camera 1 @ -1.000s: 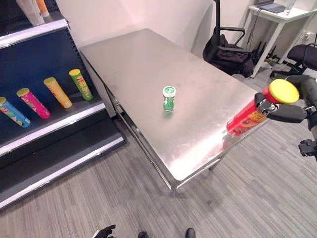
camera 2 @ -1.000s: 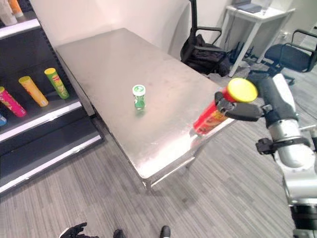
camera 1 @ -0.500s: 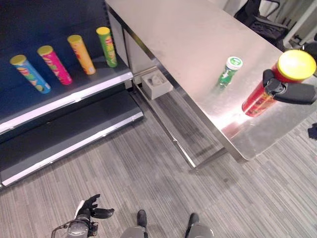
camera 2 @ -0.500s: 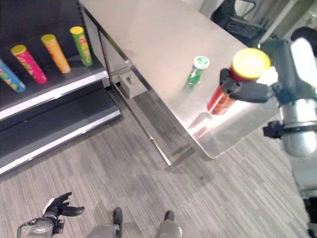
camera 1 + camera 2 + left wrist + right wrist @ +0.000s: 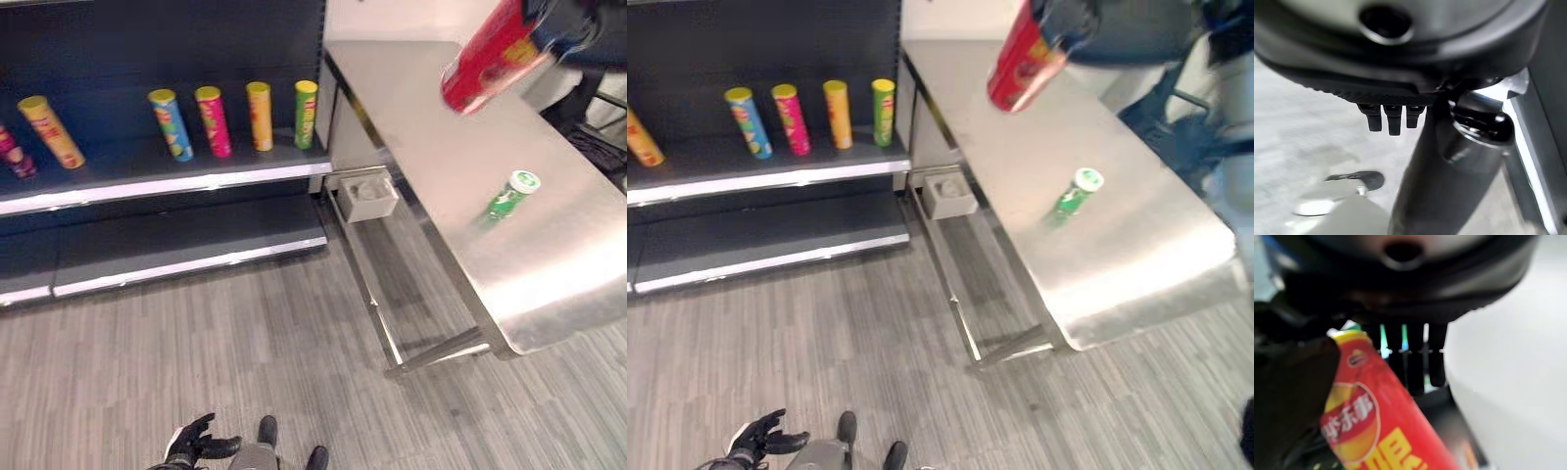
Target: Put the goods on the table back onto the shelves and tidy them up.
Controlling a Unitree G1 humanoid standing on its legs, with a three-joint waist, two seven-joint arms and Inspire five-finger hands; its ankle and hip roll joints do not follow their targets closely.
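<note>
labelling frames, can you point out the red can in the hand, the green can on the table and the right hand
red can (image 5: 490, 61): left eye view, on its printed side.
green can (image 5: 509, 193): left eye view, on its green body.
right hand (image 5: 1070, 18): right eye view, on its dark bulk round the can.

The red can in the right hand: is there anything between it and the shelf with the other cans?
Nothing visible blocks it. The right hand holds the red can in the air above the table. The shelf lies to the robot's left, with free room between the cans standing on it.

head eyes: high, downward, share shelf (image 5: 176, 181), table (image 5: 1136, 255) | wrists: close along robot hands
</note>
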